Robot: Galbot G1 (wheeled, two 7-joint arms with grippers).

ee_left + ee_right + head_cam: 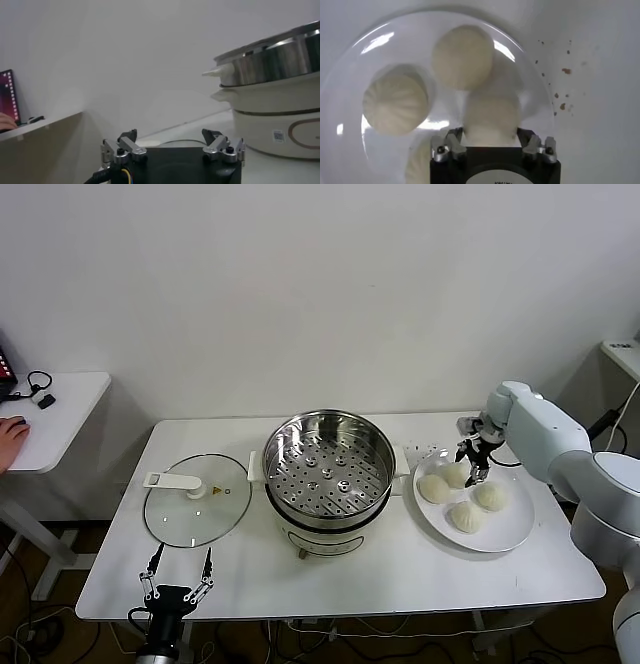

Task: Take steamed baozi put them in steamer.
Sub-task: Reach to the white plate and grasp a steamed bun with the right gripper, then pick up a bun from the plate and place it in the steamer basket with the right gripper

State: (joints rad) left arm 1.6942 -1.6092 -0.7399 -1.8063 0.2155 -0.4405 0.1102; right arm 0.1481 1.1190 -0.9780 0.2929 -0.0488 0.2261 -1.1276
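Currently the right gripper (pixel 476 467) is down over the white plate (pixel 510 532), jaws straddling 1 baozi (pixel 491 119) at the plate's far side. In the right wrist view that bun sits squarely between the fingers (pixel 449 145), 1 on each flank; whether they are already pressing the dough, I can't tell, so call it closing around it, not a confirmed grasp. The bun is round, so there is no long axis to align to.

All 4 steamed baozi (pixel 463 502) are on the plate, touching or just beside each other. Judgement: the neighbouring buns are the main risk, a finger could nudge them on the lift.

The steamer is to the left of the plate, near it, with its perforated tray empty and uncovered. The glass lid (pixel 197 498) lies flat on the counter (pixel 400 569) beyond the steamer, out of the path.

The left gripper (pixel 178 576) is parked at the near counter edge by the lid, jaws spread, holding nothing. The right arm is clearly the nearer one.
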